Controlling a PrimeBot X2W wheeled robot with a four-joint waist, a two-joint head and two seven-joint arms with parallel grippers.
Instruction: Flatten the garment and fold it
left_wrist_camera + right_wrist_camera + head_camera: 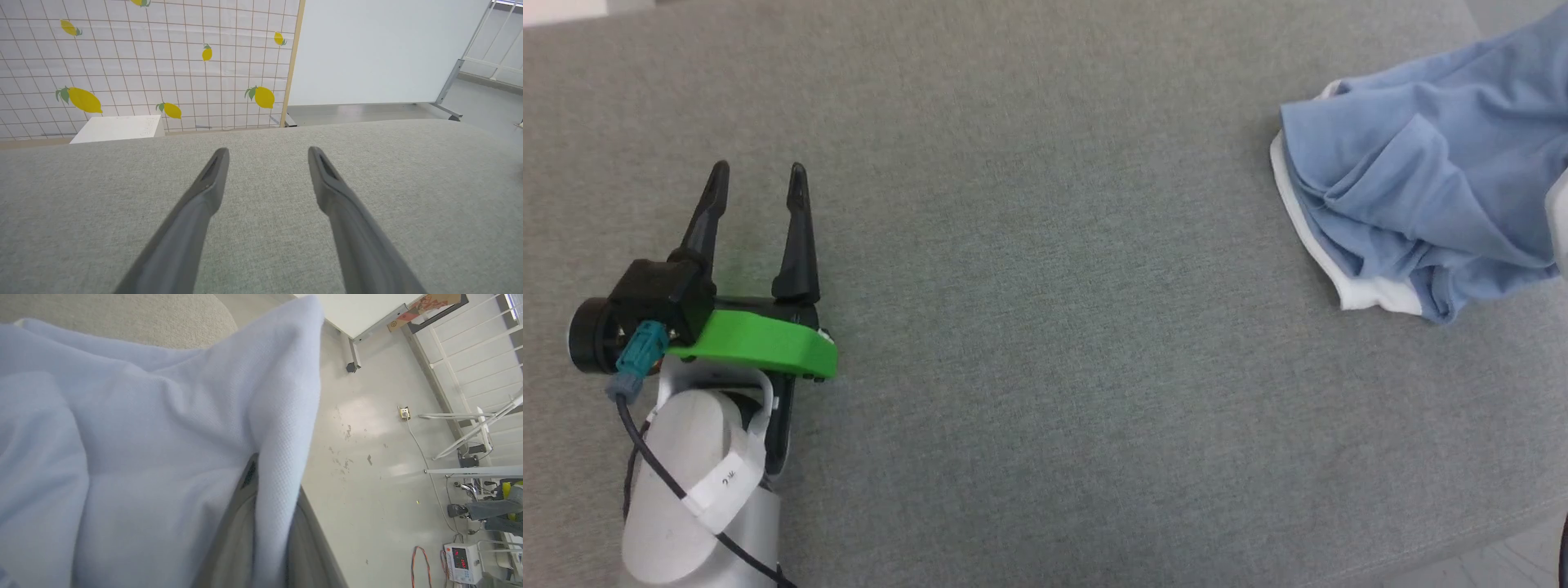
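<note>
Right now the garment (1413,180) sits bunched at the far right of the grey padded surface (1029,327), white section tucked under the blue folds, close to the surface's rounded end.

- Right gripper (274,486): fingers narrow, pinching a raised ridge of blue cloth; the fingers show on either side of it.
- Left gripper (758,170): fingers spread wide, holding nothing, over bare surface and well apart from the shirt.

Risks, as I judge them:
- The pinch takes only a thin ridge. A hard pull could slip it free, or haul the whole heap along bunched instead of spreading it.
- The floor (367,457) lies just past the held fold. A pull outward could tip the shirt over the edge.
- With no second hold pinning the cloth, flattening with one arm looks unreliable.

Surroundings:
- Nothing lies between the left gripper and the shirt.
- Beyond the surface: a lemon-print screen (143,61), a white box (118,127), a white panel (380,49).
- On the floor: an orange cable (416,559) and a small meter box (459,561), well clear of the work.
</note>
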